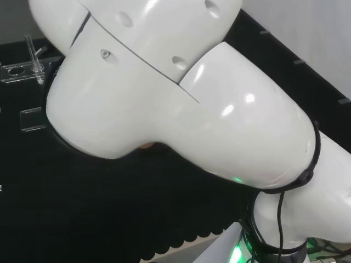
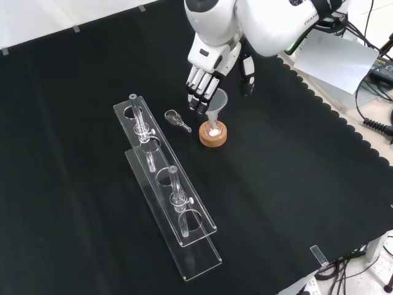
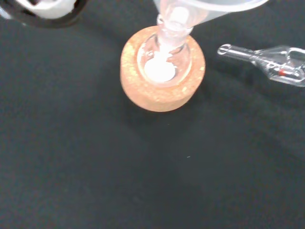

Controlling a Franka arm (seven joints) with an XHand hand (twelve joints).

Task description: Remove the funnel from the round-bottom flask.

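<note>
A: Cork ring (image 2: 212,136) is carrying the round-bottom flask (image 3: 162,59) near the middle of the black-clothed bench (image 2: 295,203), and the funnel (image 2: 218,101) is sitting with its stem in the flask neck. Which step is in hand?

B: Judged from the front view, the approach step. The funnel is not yet lifted, and its stem is standing in the neck above white material in the flask bottom.

A: What is the hand (image 2: 209,64) doing?

B: It is hanging palm-down just above and behind the funnel, coming in from the top of the front view. The fingers (image 2: 198,86) are pointing down, straight to slightly relaxed, with their tips beside the funnel rim. They are gripping nothing. Contact with the rim cannot be confirmed.

A: What is the next move calling for?

B: Probably closing the fingers and thumb round the funnel cone, then lifting straight up so the stem clears the neck without tipping the flask off its ring.

A: Any obstructions?

B: A small glass piece (image 2: 177,119) is lying just beside the ring, and a clear rack (image 2: 202,228) is standing farther off.
</note>
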